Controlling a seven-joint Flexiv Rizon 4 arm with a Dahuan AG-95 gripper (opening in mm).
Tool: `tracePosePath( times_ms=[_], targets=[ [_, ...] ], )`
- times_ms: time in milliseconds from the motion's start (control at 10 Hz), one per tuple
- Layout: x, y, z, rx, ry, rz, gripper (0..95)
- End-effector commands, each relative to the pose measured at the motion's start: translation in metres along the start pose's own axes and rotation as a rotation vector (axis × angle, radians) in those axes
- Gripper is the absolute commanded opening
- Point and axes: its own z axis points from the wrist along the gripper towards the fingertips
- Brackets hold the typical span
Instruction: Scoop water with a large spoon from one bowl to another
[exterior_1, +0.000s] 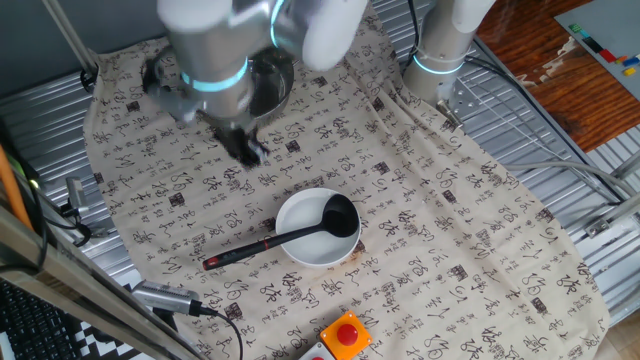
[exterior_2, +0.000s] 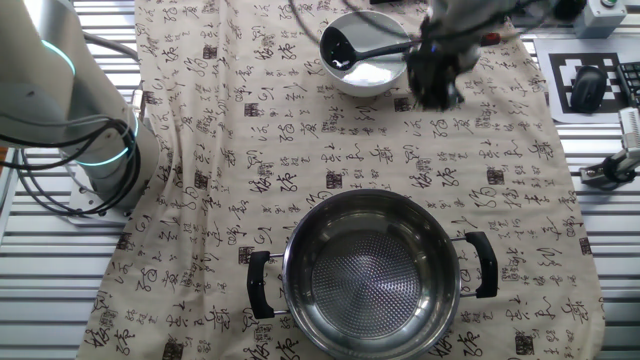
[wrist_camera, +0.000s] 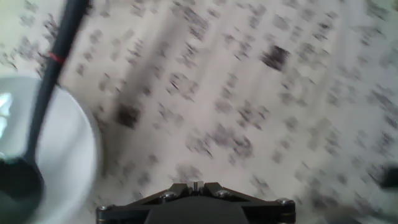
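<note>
White bowl (exterior_1: 305, 243), black ladle (exterior_1: 335, 219) w/ red end; shiny steel pot (exterior_2: 372, 274), black handles; beige cloth (exterior_1: 450, 230) w/ black characters.

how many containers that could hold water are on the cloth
2. The white bowl sits near the cloth's middle by the red button, with the ladle resting in it. The steel pot sits at the end away from the button, partly hidden behind the arm in one fixed view.

I see a smooth silver-grey Flexiv arm (exterior_1: 215, 45) with white rounded covers and glowing cyan rings at its joints. Black cables trail from the base (exterior_2: 95, 165). The dark gripper (exterior_1: 243, 147) is motion-blurred; its black mount (wrist_camera: 196, 208) shows small screws.
</note>
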Motion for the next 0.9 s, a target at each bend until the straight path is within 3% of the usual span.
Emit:
tracePosePath(
  times_ms=[100, 600, 700, 800, 900],
  targets=[
    [-0.0159, 0.0283, 0.0062, 0.028, -0.026, 0.167, 0.0],
    [-0.0159, 0.0283, 0.0062, 0.004, 0.031, -0.001, 0.0],
    [-0.0159, 0.0283, 0.0062, 0.0, 0.029, -0.004, 19.0],
    [-0.0159, 0.0283, 0.0062, -0.001, 0.028, -0.002, 19.0],
    [-0.0174, 0.0305, 0.007, -0.012, 0.021, 0.009, 38.0]
  ],
)
